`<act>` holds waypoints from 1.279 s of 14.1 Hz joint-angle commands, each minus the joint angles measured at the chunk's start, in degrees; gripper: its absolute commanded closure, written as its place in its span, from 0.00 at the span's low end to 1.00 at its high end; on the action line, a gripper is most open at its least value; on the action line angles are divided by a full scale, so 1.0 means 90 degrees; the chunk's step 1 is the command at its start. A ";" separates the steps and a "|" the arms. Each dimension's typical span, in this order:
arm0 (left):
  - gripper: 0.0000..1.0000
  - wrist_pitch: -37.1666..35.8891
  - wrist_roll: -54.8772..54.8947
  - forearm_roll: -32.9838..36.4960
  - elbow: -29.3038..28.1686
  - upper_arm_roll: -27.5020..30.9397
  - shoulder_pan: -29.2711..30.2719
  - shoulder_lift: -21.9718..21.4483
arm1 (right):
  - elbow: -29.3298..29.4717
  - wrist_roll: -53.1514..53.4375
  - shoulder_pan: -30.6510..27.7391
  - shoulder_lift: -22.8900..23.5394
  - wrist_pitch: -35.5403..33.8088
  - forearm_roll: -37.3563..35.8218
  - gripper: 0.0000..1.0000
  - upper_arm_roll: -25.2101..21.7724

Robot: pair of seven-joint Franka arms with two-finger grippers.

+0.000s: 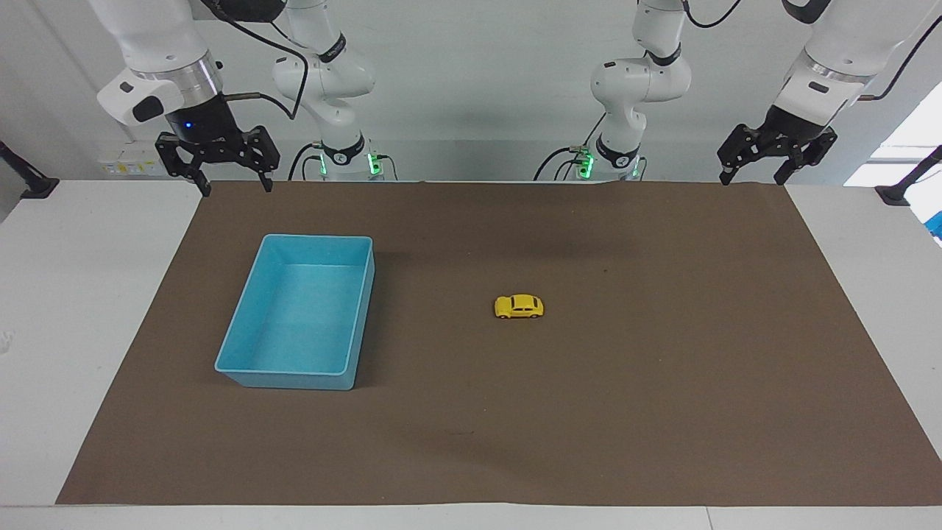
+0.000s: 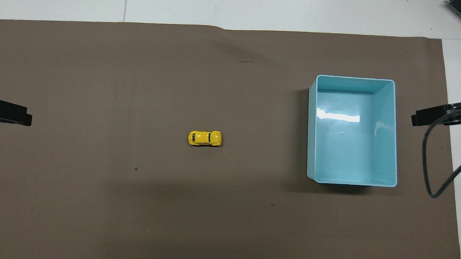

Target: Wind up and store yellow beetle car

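Yellow beetle car [image 1: 519, 306] — well apart from left tool [image 1: 756, 175]

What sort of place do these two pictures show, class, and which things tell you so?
Probably a robotics lab bench: two white robot arms, left gripper and right gripper waiting raised, stand at a white table laid with a brown paper mat, a tiny yellow toy beetle car and a light-blue plastic bin.

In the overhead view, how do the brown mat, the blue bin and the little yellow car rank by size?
Largest to smallest, as they look from overhead:
1. brown mat, covering most of the table
2. light-blue bin
3. yellow beetle car, far smaller than the bin
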 commanded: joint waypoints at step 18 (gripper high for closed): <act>0.00 0.0658 -0.1080 -0.0096 -0.0296 -0.0047 -0.0150 0.0084 | 0.0039 0.0104 -0.0045 -0.0087 -0.0129 0.0199 0.00 -0.0026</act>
